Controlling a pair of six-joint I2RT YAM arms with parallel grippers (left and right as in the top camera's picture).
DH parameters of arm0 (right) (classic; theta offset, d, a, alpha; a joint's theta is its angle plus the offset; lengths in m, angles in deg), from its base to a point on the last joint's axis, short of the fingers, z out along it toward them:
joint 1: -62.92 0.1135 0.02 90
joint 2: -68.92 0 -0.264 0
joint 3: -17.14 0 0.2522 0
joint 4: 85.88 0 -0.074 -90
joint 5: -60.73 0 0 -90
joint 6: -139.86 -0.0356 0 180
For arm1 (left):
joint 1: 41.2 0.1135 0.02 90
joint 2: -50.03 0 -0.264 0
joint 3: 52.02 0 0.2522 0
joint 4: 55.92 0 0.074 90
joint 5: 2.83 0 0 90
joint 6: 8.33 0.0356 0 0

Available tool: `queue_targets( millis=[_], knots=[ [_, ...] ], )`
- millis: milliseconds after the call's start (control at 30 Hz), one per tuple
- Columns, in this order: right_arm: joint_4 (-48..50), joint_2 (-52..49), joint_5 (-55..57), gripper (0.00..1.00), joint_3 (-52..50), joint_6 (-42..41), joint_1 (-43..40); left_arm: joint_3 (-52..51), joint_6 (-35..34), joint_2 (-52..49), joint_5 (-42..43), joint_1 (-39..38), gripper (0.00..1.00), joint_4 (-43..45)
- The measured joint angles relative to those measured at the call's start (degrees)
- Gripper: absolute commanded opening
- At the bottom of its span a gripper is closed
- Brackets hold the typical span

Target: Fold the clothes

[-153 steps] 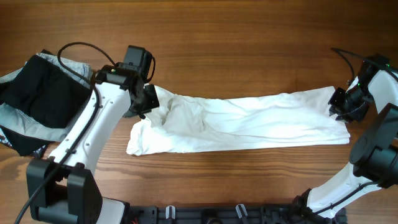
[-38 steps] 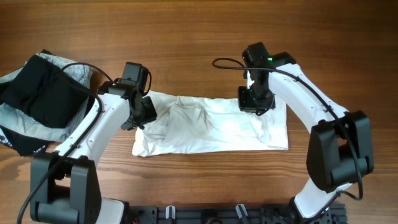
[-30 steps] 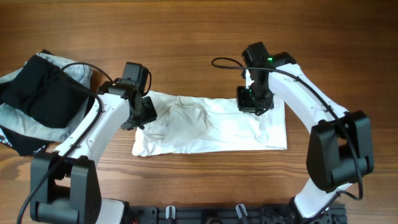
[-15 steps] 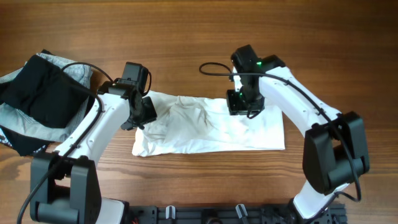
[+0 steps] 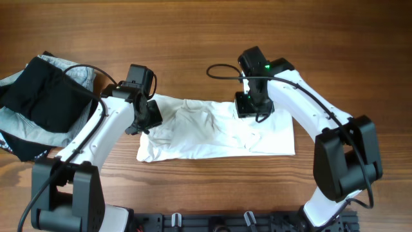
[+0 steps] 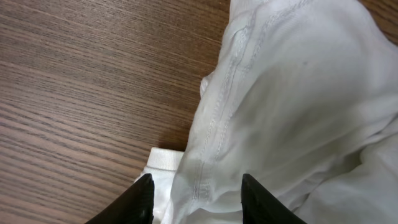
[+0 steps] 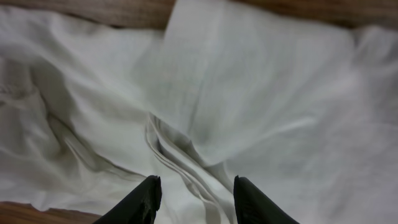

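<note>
The right gripper (image 7: 196, 190) has carried the right end of the white shirt (image 5: 212, 135) leftward to upper centre, shortening its left-right long axis at mid-frame; both arms' fingers stand apart with cloth directly beneath, the left gripper (image 6: 198, 190) over the left end.

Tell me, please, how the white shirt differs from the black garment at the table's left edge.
The white shirt lies stretched out mid-table; the black garment sits bunched at the edge, partly out of frame. The left tool and right tool are at the shirt; neither touches the black garment. Both are soft cloth on the wooden table.
</note>
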Motion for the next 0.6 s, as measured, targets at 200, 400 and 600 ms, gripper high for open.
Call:
queue_targets(
  millis=[200,400,600],
  knots=[
    [1.11,0.0,-0.26,0.39,-6.62,-2.21,0.0,0.0,0.0,0.0,0.0,0.0,0.45,0.02],
    [1.22,0.0,-12.63,0.39,-8.7,5.14,0.0,0.0,0.0,0.0,0.0,0.0,0.45,0.0],
    [-2.14,0.0,-29.77,0.39,-8.7,17.77,0.0,0.0,0.0,0.0,0.0,0.0,0.45,0.0]
  ],
)
